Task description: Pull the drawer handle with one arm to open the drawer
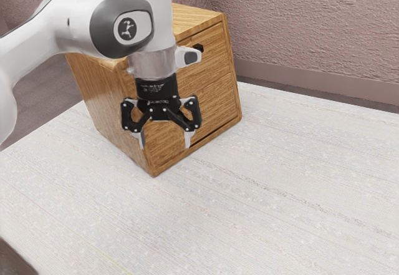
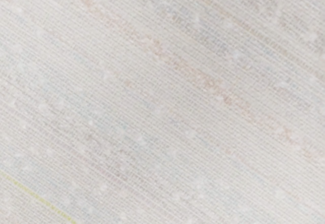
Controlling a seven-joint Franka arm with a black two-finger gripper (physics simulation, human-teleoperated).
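Observation:
A wooden drawer cabinet [image 1: 212, 94] stands on the pale table [image 1: 262, 200] at the back, seen in the exterior view. Its front shows one large drawer, looking flush with the cabinet. A dark handle sits near the top of the drawer, partly hidden by my wrist. My black gripper [image 1: 165, 139] hangs in front of the cabinet, pointing down at the table, fingers spread apart and open with nothing between them. The drawer's lower part is partly hidden behind the gripper. The wrist view looks straight down on the table surface [image 2: 162, 102].
A textured wall with a baseboard [image 1: 324, 78] runs behind the table at the exterior view's right. Bare table stretches in front of and to the exterior view's right of the cabinet.

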